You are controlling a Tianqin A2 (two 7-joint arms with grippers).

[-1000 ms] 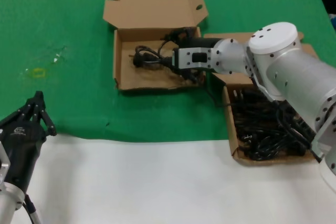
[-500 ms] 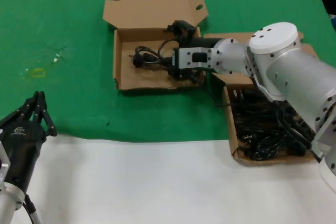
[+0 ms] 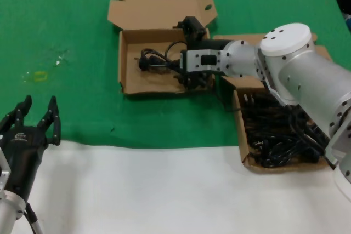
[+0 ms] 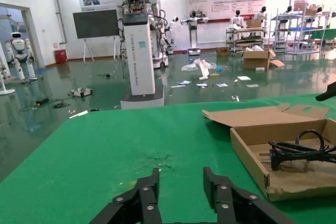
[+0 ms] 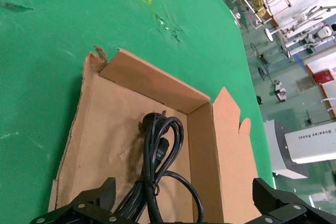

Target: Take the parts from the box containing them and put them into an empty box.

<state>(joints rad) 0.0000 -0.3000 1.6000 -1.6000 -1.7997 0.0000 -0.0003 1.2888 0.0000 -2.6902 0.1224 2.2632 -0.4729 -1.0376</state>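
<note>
The box containing them point(image 3: 239, 131) lies at the right, full of black cables point(image 3: 274, 135). The other brown box point(image 3: 125, 58) sits at centre back with its lid point(image 3: 159, 6) folded back. One tied black cable bundle point(image 3: 156, 58) rests on its floor. My right gripper point(image 3: 190, 54) hovers over that box's right side, open wide. In the right wrist view the bundle point(image 5: 157, 166) lies on the box floor point(image 5: 105, 129) between the spread fingers of the right gripper point(image 5: 184, 195), free of them. My left gripper point(image 3: 37, 118) waits at the near left, open point(image 4: 181, 184).
A green cloth point(image 3: 66, 20) covers the far part of the table, and a white strip point(image 3: 164, 190) runs along the front. A small yellow mark point(image 3: 39, 75) lies on the cloth at the left. My right arm point(image 3: 285, 64) spans above the full box.
My right gripper's jaws have spread wide and the cable bundle now lies loose in the centre box. My left gripper, shut before, has opened in place.
</note>
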